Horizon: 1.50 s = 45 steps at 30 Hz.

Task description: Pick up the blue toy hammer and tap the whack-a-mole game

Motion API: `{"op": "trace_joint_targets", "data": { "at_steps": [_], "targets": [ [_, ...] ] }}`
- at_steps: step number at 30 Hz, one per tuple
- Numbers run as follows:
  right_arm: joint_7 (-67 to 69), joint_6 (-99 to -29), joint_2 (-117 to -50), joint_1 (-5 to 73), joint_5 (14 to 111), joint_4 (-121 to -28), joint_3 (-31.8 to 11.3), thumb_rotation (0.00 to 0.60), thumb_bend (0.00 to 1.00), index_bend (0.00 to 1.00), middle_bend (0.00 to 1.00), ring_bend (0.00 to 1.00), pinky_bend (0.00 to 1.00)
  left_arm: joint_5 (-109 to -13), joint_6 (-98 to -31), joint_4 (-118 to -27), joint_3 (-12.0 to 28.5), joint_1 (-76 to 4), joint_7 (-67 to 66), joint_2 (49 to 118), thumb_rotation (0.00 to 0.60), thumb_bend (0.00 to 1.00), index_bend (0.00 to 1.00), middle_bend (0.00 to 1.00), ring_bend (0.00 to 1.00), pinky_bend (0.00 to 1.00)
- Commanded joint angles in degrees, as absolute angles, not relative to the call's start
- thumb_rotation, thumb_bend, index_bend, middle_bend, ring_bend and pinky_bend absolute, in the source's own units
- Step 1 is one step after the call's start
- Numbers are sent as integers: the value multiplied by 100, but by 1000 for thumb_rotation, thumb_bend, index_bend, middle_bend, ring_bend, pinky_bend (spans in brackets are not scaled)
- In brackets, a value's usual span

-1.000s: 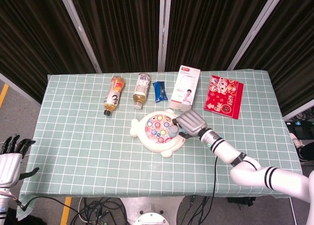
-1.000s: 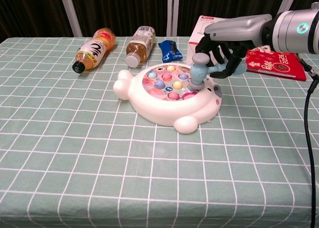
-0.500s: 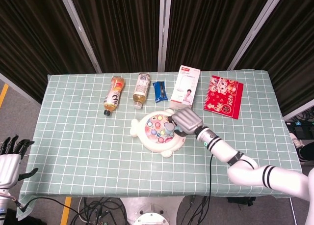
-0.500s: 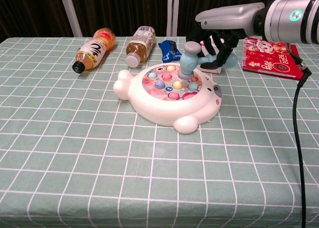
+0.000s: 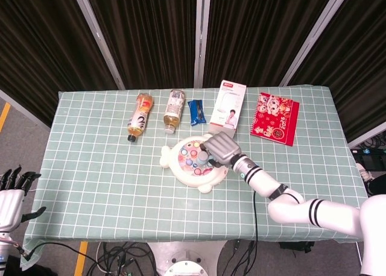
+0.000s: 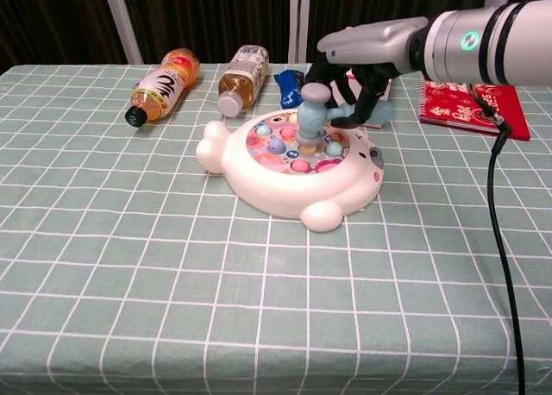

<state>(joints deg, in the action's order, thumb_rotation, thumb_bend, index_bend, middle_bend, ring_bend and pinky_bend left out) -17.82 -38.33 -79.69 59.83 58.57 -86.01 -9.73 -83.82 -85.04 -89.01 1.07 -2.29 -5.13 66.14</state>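
One hand, my right (image 6: 354, 72), grips the blue toy hammer (image 6: 312, 112) with its head over the whack-a-mole game (image 6: 289, 162), while my left (image 5: 12, 194) hangs with fingers spread beside the table (image 5: 90, 179)

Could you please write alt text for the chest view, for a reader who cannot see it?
The robot's right hand holds the blue toy hammer with its head down on the pegs of the white whack-a-mole game, on a green checked tablecloth. Behind lie two bottles on their sides, a blue packet and a red notebook.
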Motion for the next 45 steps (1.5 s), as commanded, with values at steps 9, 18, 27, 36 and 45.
{"op": "trace_joint_targets", "data": {
  "at_steps": [9, 18, 27, 36, 45],
  "targets": [
    [-1520, -3990, -7630, 5828, 5967, -8754, -1006, 600, 647, 648, 624, 536, 696, -8449, -8553, -8952, 109, -234, -556, 6609, 600, 0, 227, 183, 56, 42],
    [-1521, -4123, -7746, 5660, 5720, -8381, -865, 600, 646, 648, 624, 536, 696, -8459, -8502, -8917, 97, -253, -543, 6623, 600, 0, 227, 183, 56, 43],
    [-1590, -3688, -8166, 6056, 5481, -7866, -998, 600, 646, 649, 624, 536, 696, -8403, -8499, -8951, 94, -227, -571, 6620, 600, 0, 227, 183, 56, 43],
    [-1991, -3590, -8391, 6279, 5162, -7652, -819, 600, 647, 650, 624, 537, 696, -8402, -8488, -8884, 86, -220, -526, 6647, 600, 0, 227, 183, 56, 43],
    [-1735, -3988, -7954, 6036, 5316, -8096, -928, 600, 646, 650, 624, 536, 696, -8439, -8531, -8867, 88, -210, -505, 6651, 600, 0, 227, 183, 56, 43]
  ]
}}
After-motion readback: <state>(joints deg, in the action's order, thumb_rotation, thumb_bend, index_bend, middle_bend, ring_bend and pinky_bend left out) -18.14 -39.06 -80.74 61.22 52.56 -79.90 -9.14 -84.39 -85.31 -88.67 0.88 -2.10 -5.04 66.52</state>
